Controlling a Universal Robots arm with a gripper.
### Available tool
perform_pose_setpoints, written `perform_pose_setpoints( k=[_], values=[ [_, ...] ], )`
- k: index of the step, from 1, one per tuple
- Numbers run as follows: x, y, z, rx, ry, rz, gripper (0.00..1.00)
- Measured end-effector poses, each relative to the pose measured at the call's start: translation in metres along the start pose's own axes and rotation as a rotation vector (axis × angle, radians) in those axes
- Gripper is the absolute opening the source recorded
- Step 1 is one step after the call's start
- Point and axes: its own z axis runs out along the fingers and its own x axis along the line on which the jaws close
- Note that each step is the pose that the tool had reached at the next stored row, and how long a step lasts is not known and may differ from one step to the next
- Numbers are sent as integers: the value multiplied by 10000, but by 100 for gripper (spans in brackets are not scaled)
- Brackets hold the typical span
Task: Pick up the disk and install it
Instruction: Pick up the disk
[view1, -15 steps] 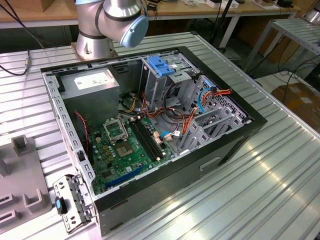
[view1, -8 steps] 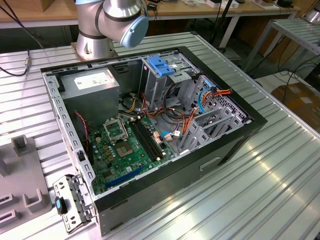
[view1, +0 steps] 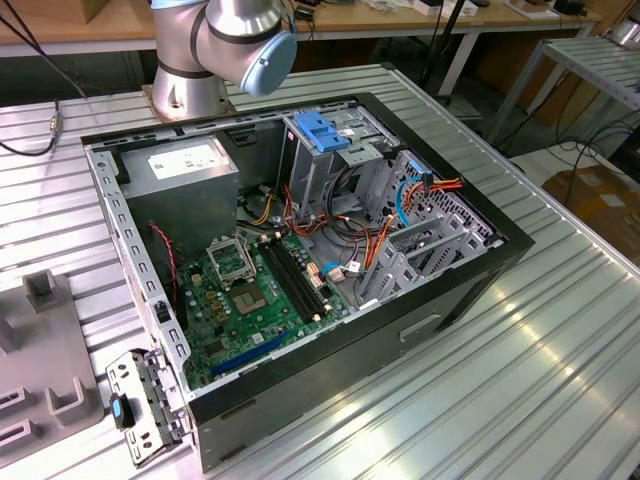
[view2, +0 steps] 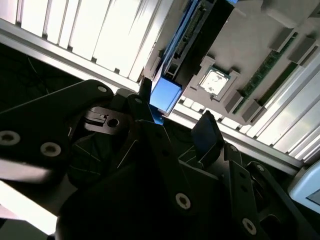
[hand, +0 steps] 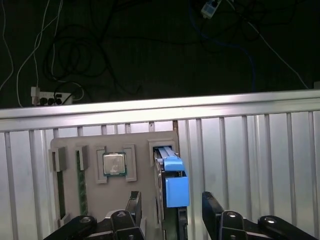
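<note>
1. The gripper (hand: 171, 198) is partly open. In both wrist views its two dark fingers (hand: 134, 202) stand one on each side of the disk, with a gap showing on either side, so nothing is held yet.
2. The disk (hand: 176, 187) stands on edge in a slot of a grey holder tray (hand: 142, 140), blue end toward the arm. Standing upright, it offers its two broad faces to the fingers, and I judge that is why it is stored this way.
3. The holder tray lies on the ribbed metal table (hand: 250, 150), near the table's edge. A processor chip (hand: 114, 164) sits in the recess just beside the disk's slot, with memory sticks (hand: 81, 182) in slots beyond it. Each part has its own pocket, which leaves room for the fingers around the disk.
4. At the centre of the exterior view, the computer case (view1: 350, 370) lies on its side with its open face up, so it can be reached from above. Its drive cage (view1: 310, 175), topped by a light-blue latch (view1: 320, 130), sits in the upper middle of the frame.
5. By my judgement, the work stands at the grasp, with the disk not yet installed.
</note>
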Motion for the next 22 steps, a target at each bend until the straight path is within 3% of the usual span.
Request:
perform_pose_setpoints(
  k=[22],
  values=[
    [15, 47, 347, -27, -128, -8, 60]
  ],
)
